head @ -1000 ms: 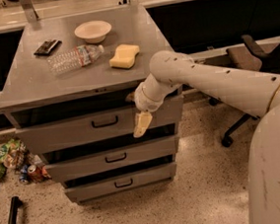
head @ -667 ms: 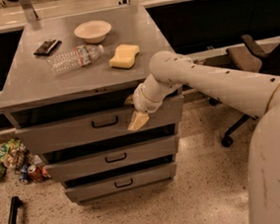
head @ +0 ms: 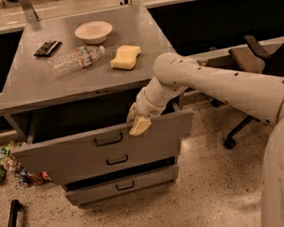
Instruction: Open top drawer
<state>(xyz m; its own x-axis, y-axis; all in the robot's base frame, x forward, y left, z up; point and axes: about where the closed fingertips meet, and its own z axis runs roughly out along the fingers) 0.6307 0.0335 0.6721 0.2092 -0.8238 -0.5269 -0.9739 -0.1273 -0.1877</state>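
Gripper (head: pixel 139 125), grip can't tell, on top drawer (head: pixel 70 150) front rim beside handle (head: pixel 109 139); drawer mostly open, little left.

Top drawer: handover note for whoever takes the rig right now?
Gripper: at the upper edge of the top drawer front, just right of its handle; contact can't be confirmed.
Top drawer: pulled well out of the cabinet, dark inside showing behind the front.
Lower drawers: sit further back.
Bowl, bottle and sponge lie on the cabinet top, away from the arm.
Done: opening looks essentially complete.
Left: probably pull further if full travel is wanted, then back the arm off.
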